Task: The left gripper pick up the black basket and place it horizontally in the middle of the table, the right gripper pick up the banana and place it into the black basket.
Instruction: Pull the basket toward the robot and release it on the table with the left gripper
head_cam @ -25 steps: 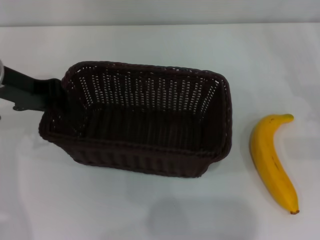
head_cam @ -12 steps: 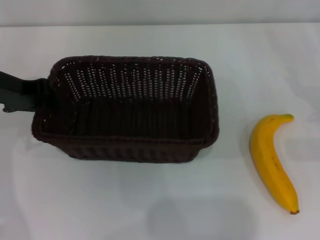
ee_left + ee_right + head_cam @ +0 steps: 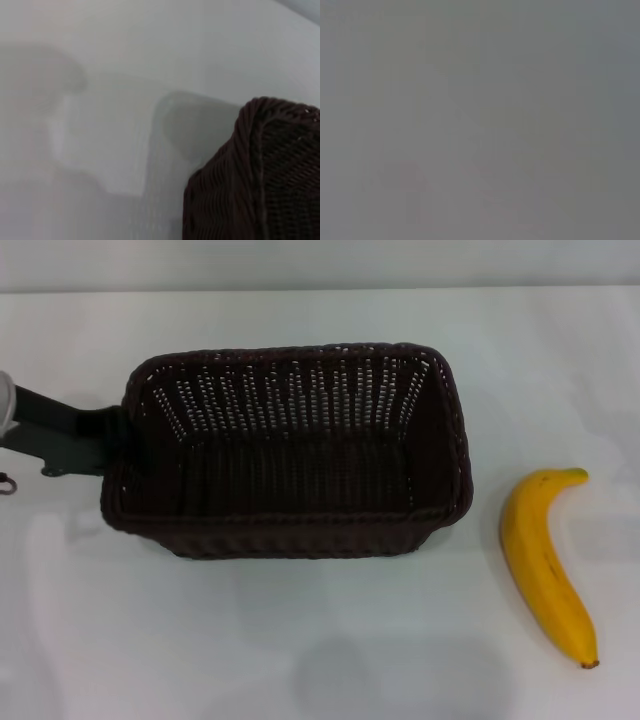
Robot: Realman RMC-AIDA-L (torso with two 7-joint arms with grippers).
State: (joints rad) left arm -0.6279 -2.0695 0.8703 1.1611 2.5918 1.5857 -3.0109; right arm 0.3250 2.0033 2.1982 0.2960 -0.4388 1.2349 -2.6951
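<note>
The black basket [image 3: 300, 536] sits left of the middle of the white table [image 3: 300, 650] in the head view, long side across, its right end turned slightly away. My left gripper [image 3: 116, 440] comes in from the left edge and is shut on the basket's left rim. A corner of the basket also shows in the left wrist view [image 3: 255, 180]. The banana [image 3: 545, 565] lies on the table to the right of the basket, apart from it, stem pointing away. My right gripper is out of view; the right wrist view shows only plain grey.
The table's far edge [image 3: 320, 288] runs along the top of the head view. A strip of bare table separates the basket from the banana.
The basket, held by my left gripper, swung left and straightened, then shifted back to the right and turned slightly. The banana has not moved.
</note>
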